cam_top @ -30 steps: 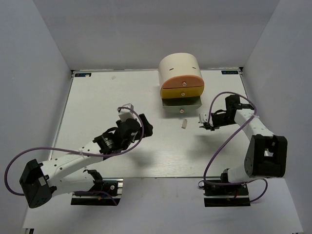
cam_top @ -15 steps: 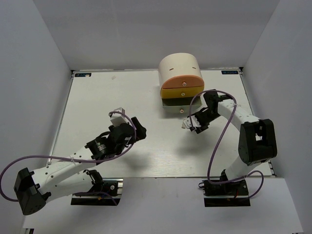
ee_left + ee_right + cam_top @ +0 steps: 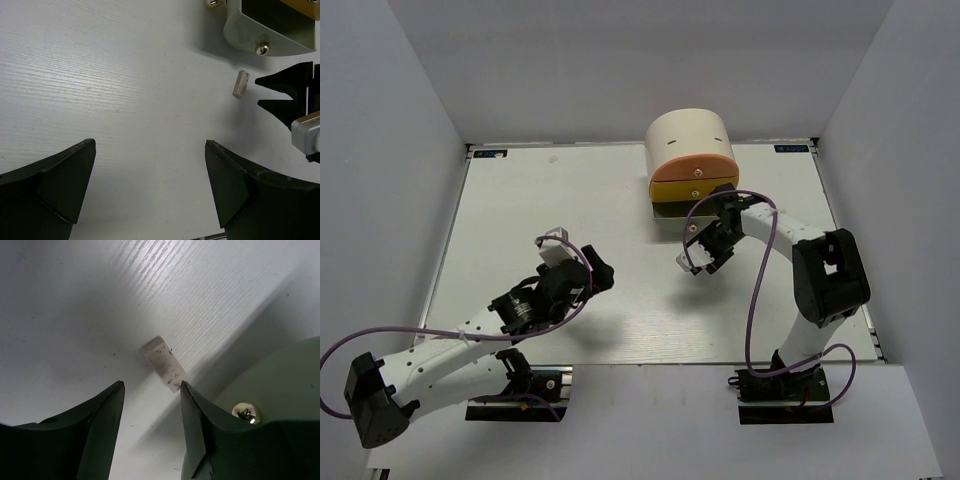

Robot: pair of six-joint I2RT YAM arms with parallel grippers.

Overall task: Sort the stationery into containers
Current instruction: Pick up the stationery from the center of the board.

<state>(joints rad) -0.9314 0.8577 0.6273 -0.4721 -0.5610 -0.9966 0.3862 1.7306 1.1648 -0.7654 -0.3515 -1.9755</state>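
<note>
Holds black right gripper parted just beside speckled whitish eraser block, flat near green drawer with shiny round knob — spreads left gripper wide over white wood-grained tabletop, grey walls around.

I'm looking at a white table w/ fine wood-grain lines, which are clearer in the wrist views. It's boxed in on 3 sides by a plain pale-grey back wall, left wall & right wall. Small blue labels sit at the far table corners, text too small to read. Light is soft & even, w/ diffuse grey shadows on the tabletop approx. mid-table. A paler strip runs along the near edge.
</note>
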